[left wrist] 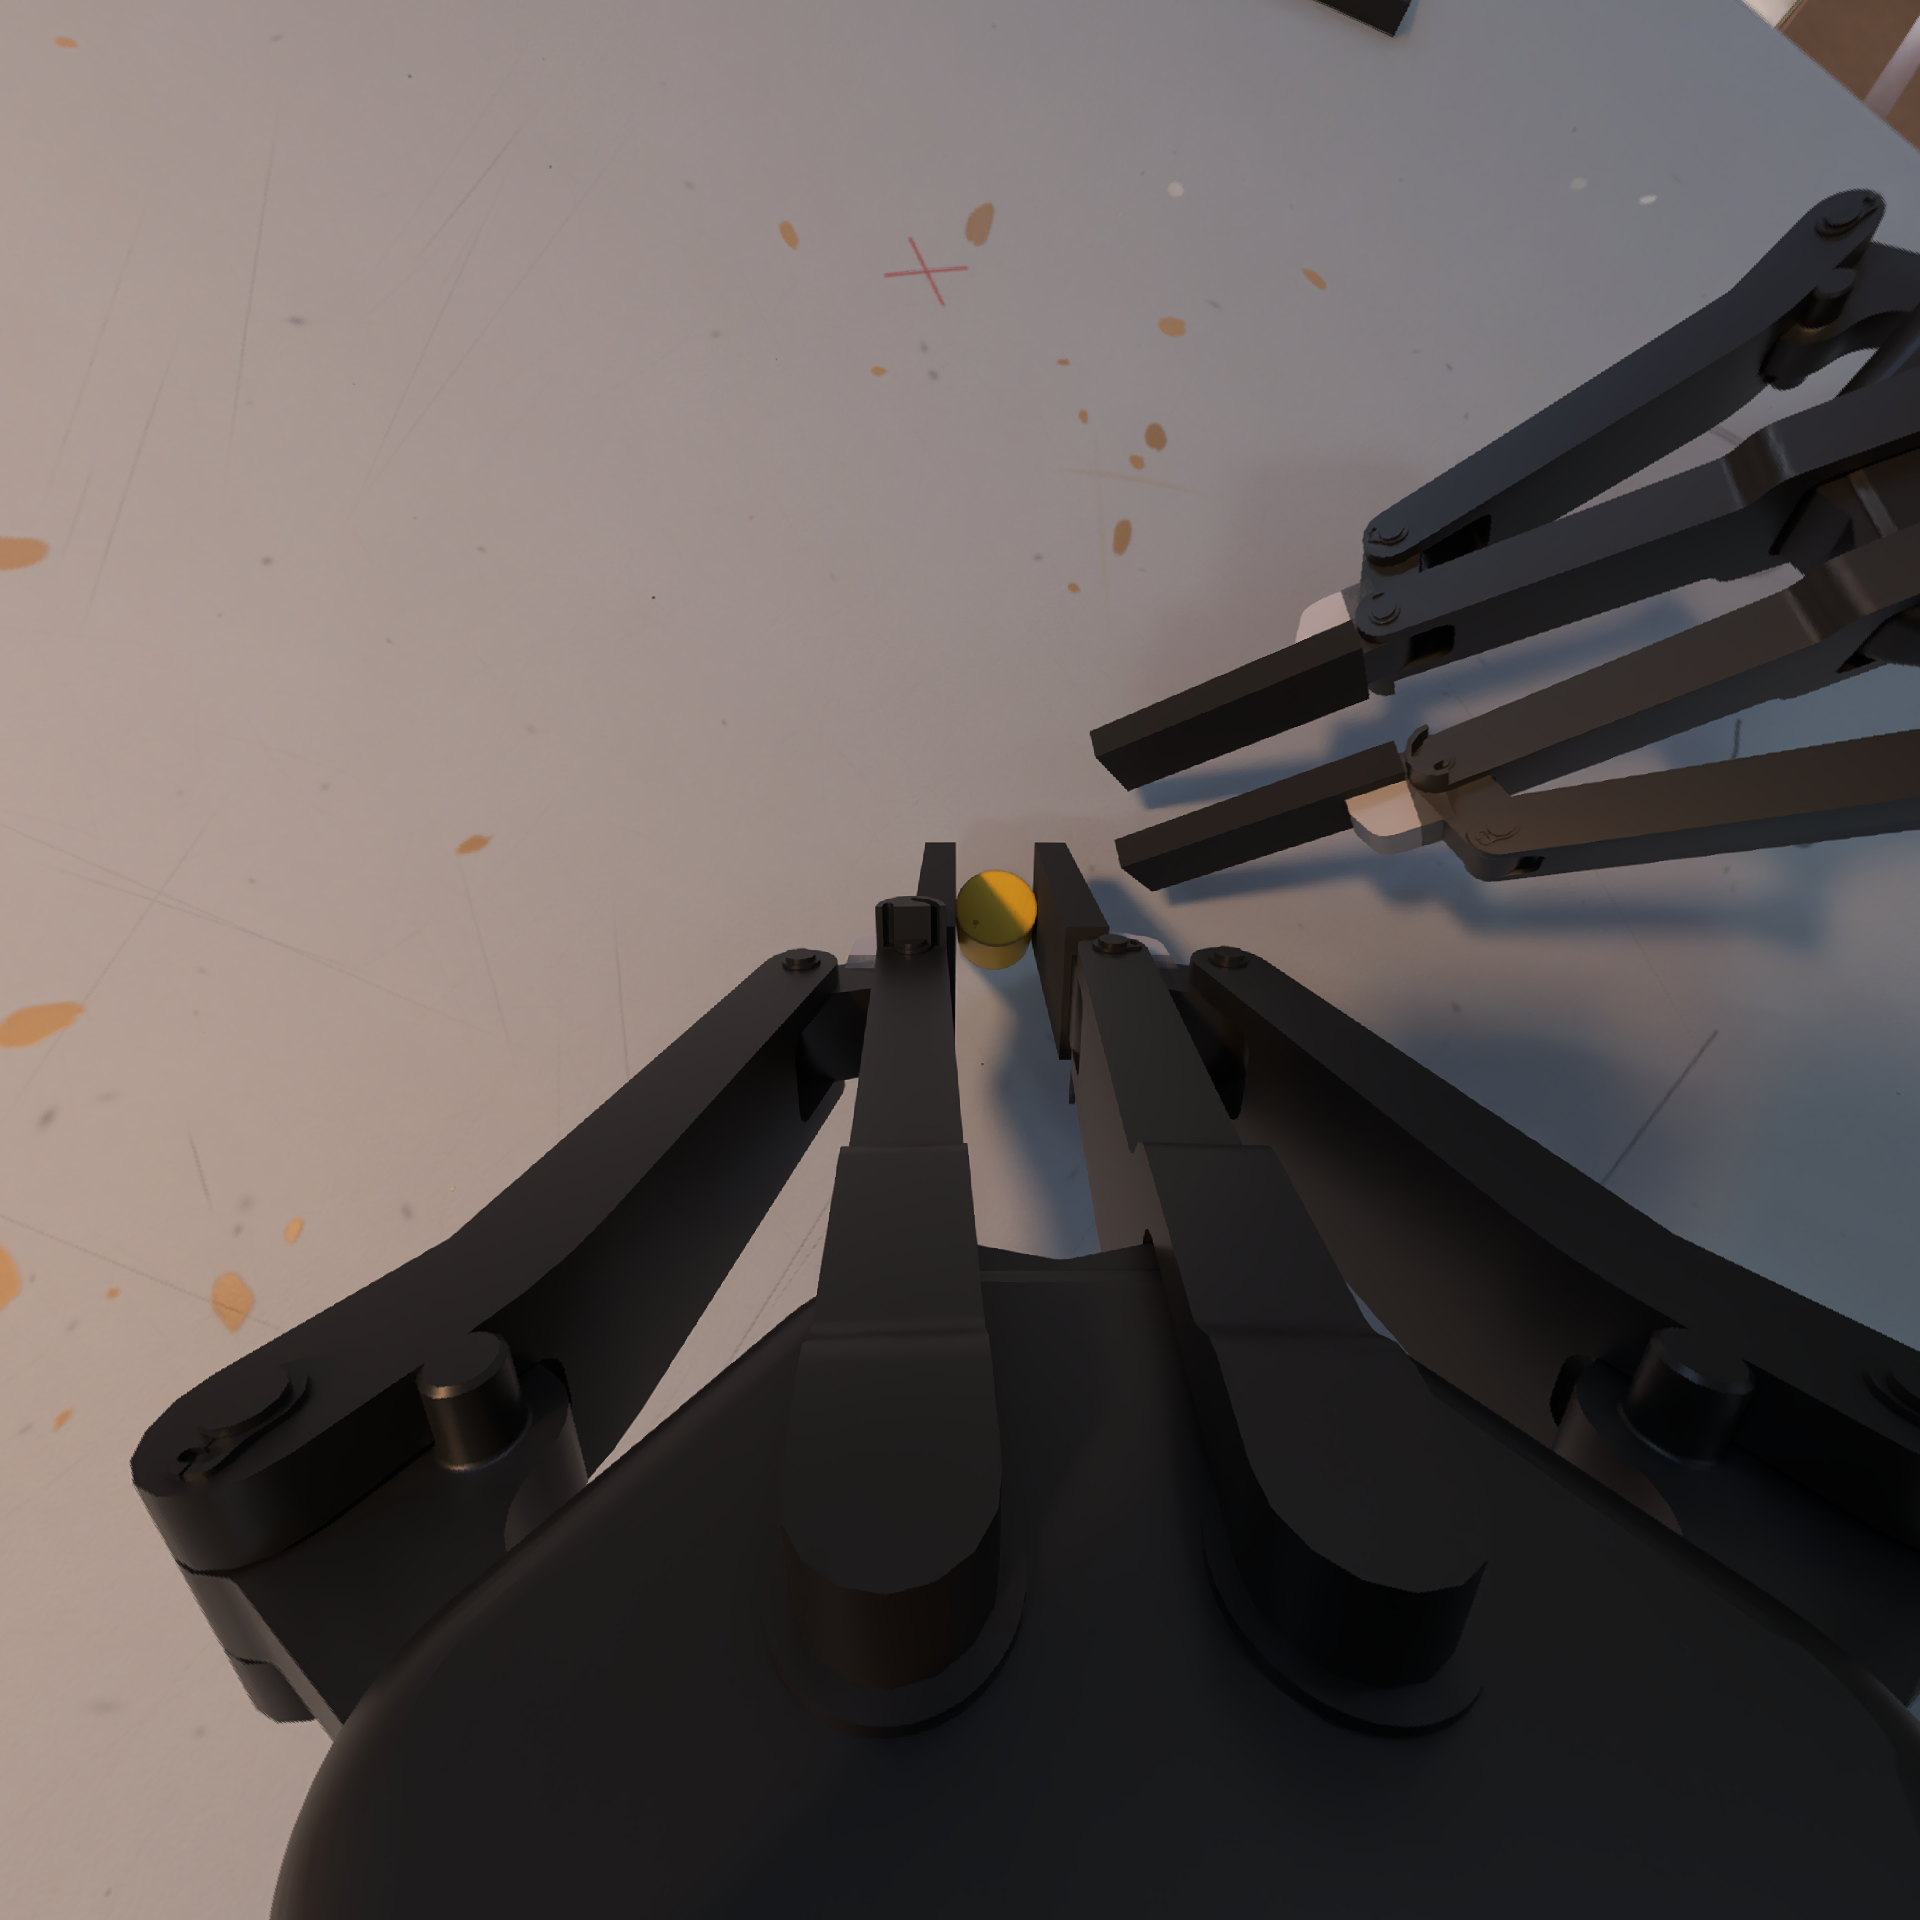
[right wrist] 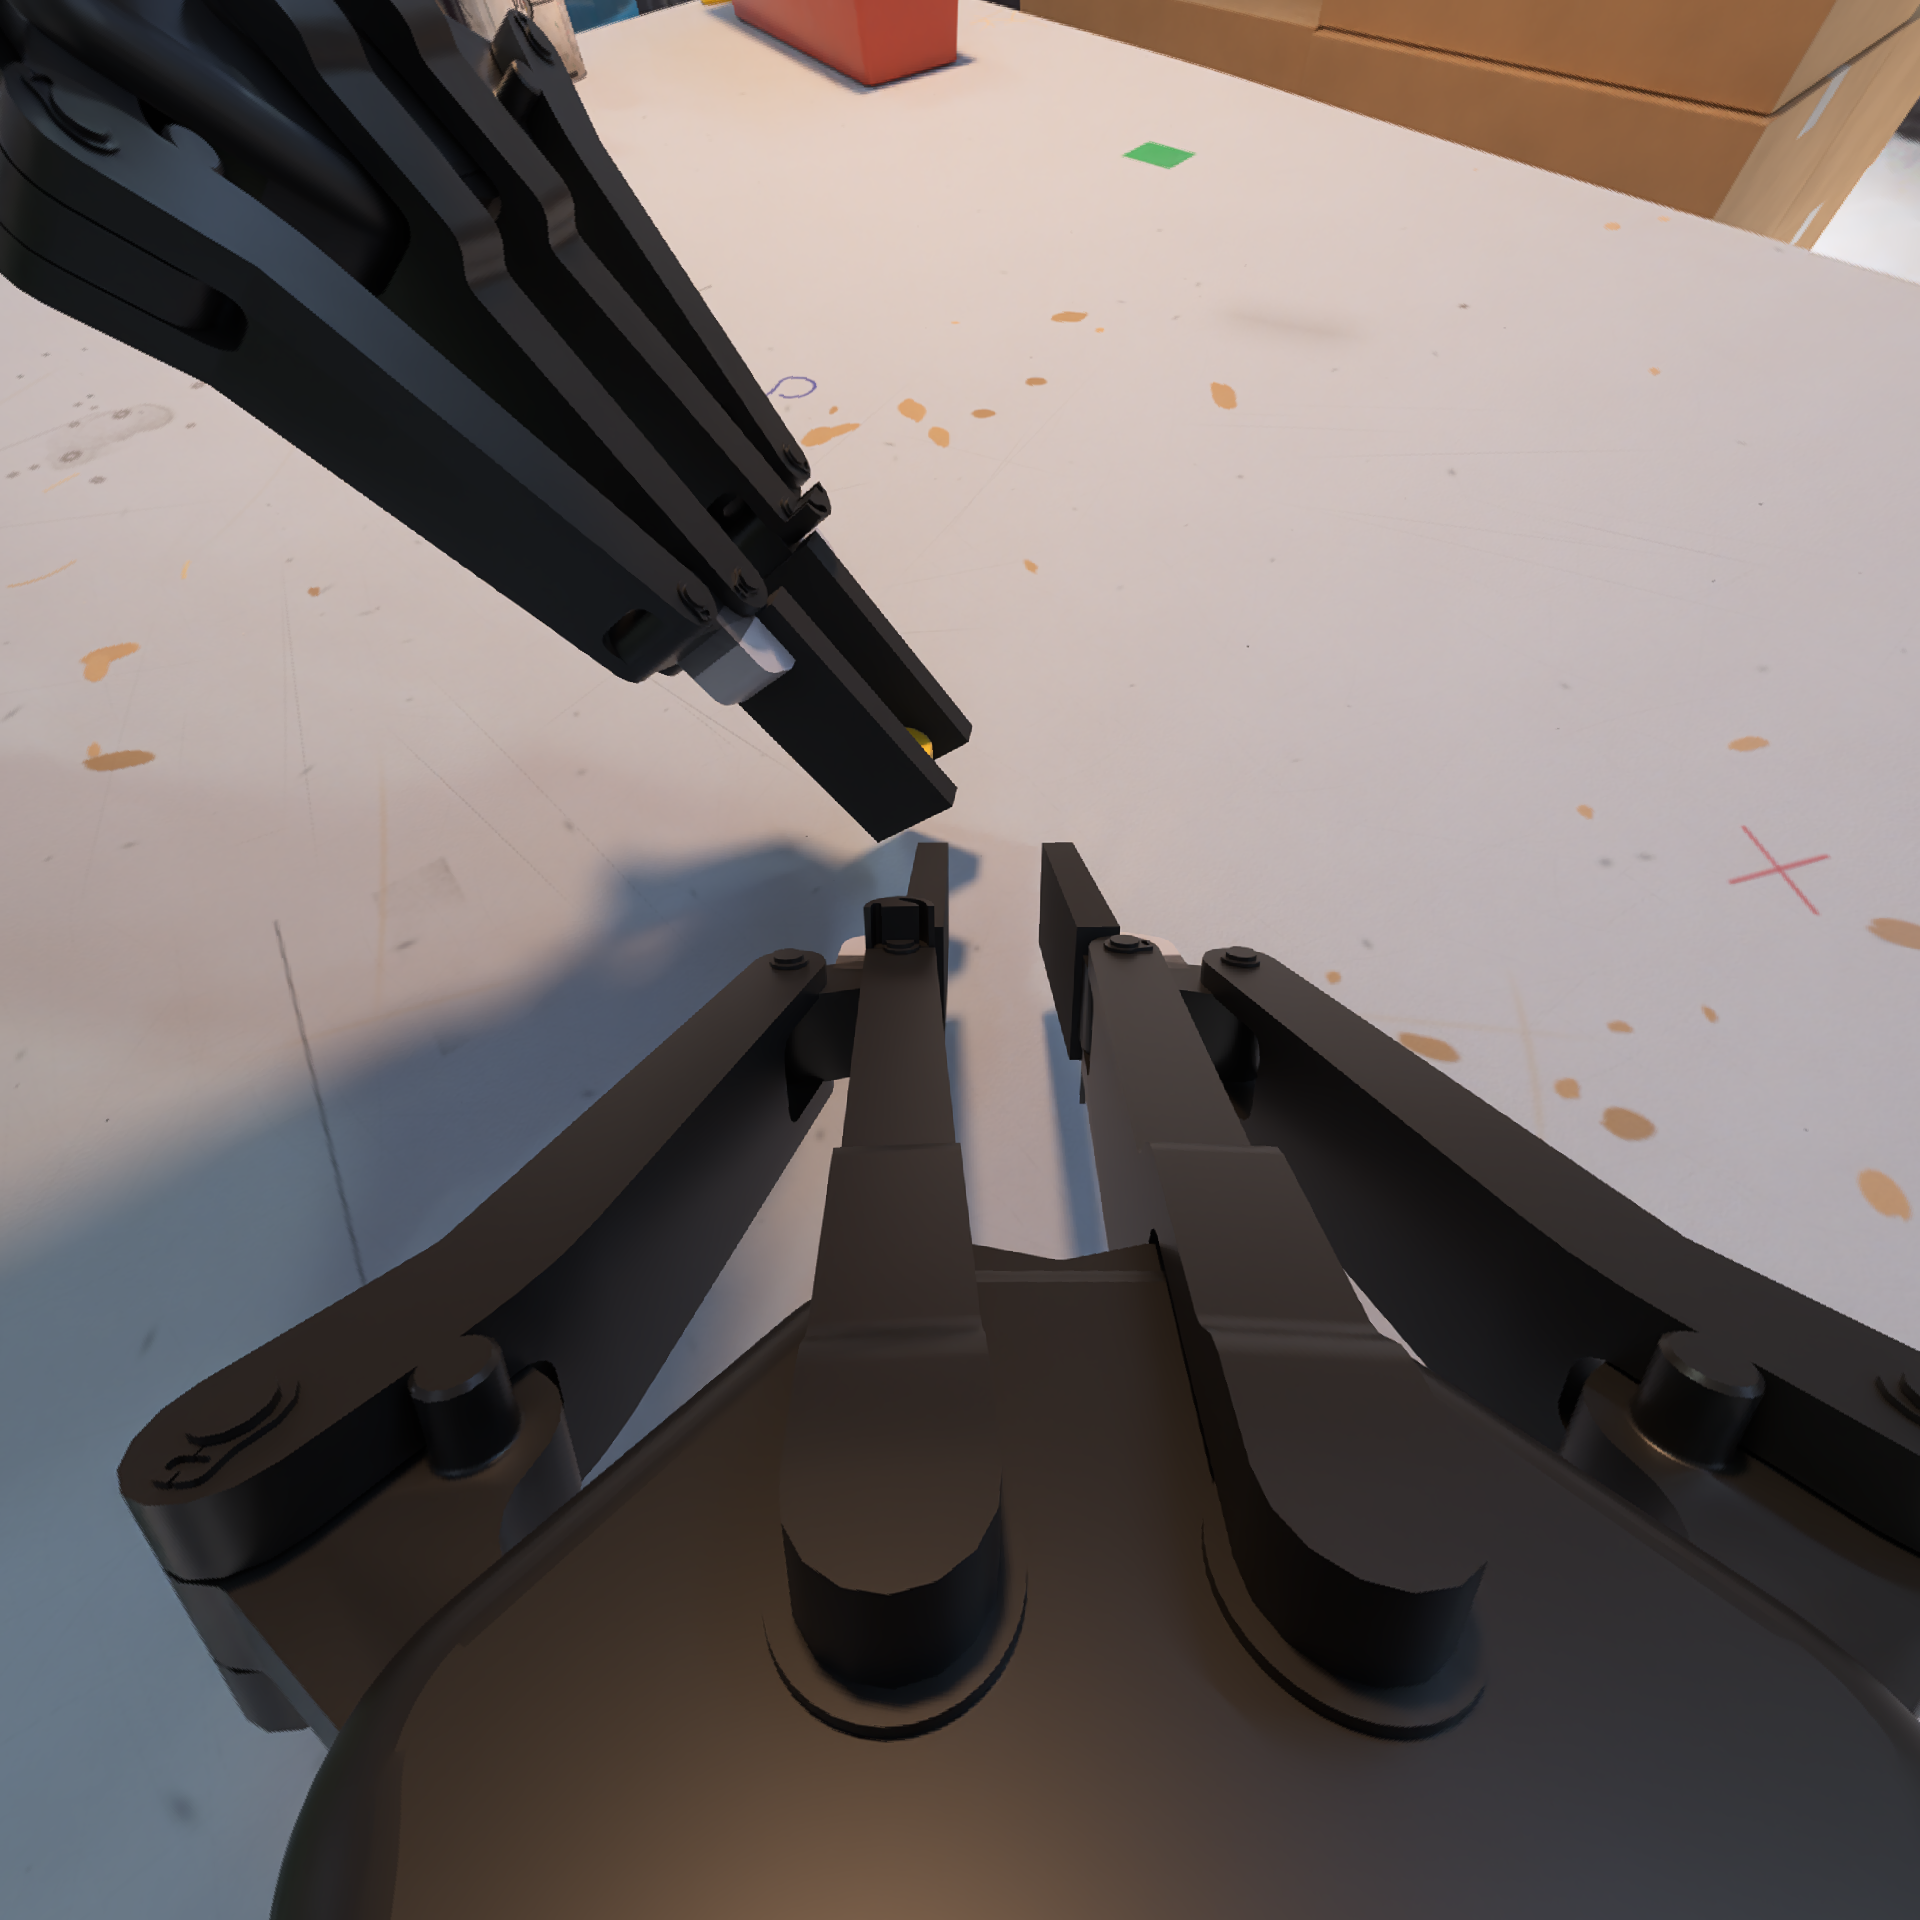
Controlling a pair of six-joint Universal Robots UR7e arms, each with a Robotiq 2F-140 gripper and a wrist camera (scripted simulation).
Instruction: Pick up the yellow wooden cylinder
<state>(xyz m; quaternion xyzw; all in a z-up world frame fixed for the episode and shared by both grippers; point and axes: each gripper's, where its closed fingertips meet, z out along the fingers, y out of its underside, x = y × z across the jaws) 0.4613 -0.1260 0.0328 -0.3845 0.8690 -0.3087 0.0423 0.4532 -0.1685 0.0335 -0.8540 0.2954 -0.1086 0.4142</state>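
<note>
Up close, left pincer [left wrist: 995, 883] clamping smooth round yellow cylinder [left wrist: 995, 914], right pincer [right wrist: 994, 868] parted, empty

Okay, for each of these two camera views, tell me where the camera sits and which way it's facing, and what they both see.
Left wrist view: sits on the left end effector, looking along its fingers down at the table; the yellow wooden cylinder is between its fingertips.
Right wrist view: sits on the right end effector, looking along its empty, slightly parted fingers over the table toward a red block and cardboard boxes.
Shared: each shows the other end effector, the cylinder and a red cross mark.
</note>
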